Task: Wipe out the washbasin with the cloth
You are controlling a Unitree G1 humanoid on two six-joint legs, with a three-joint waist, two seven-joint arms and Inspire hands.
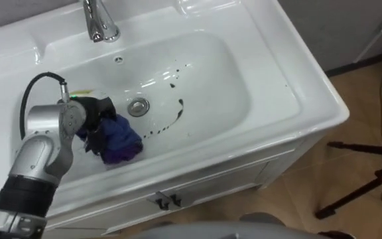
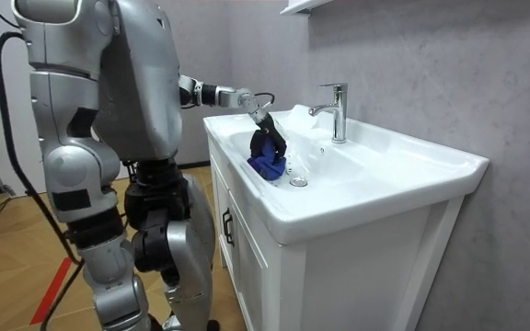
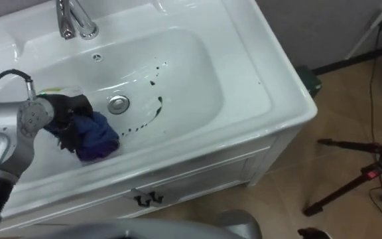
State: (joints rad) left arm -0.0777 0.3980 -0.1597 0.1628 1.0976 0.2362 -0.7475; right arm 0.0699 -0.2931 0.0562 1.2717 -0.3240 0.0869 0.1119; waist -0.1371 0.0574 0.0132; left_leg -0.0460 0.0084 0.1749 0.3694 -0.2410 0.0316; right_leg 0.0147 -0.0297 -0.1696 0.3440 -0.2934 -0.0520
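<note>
Left eye view puts the robot's left hand (image 1: 93,114) low in the white ceramic basin (image 1: 244,99), its fingers curled round a crumpled blue cloth (image 1: 121,143) that rests on the basin floor. Thin dark streaks (image 1: 171,119) lie to the hand's right, just past the round metal drain (image 1: 138,106) — so the wipe should press the cloth flat and sweep rightward over them. Room view adds the stance — the robot stands close beside the white cabinet (image 2: 247,267), arm reaching over the rim.
</note>
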